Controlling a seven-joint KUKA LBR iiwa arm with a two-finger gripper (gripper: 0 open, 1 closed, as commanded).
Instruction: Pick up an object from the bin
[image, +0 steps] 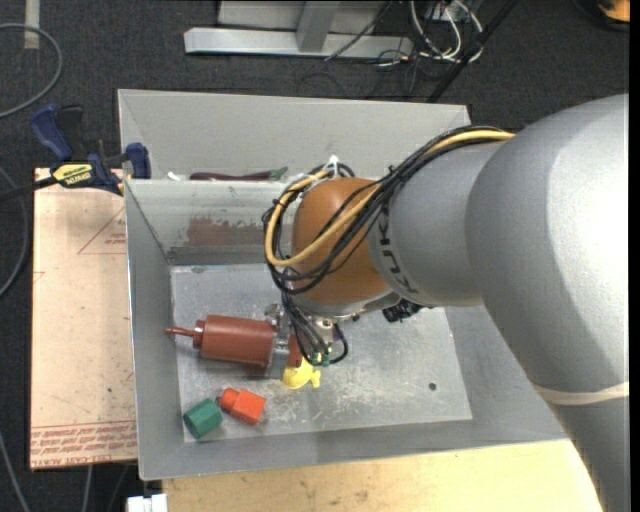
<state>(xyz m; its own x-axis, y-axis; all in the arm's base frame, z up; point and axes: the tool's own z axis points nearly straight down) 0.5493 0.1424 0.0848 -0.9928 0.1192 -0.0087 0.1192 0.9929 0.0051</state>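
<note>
Camera view: the arm (520, 230) reaches in from the right, wrist bent down, pincer (296, 348) low at the right end of the brown cylinder (232, 341). I cannot tell whether it is apart or together.

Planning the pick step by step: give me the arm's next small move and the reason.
Probably nudge left, over the brown cylinder: the jaws sit at its right end, beside a small yellow piece, so a grasp here might catch only an edge.
</note>
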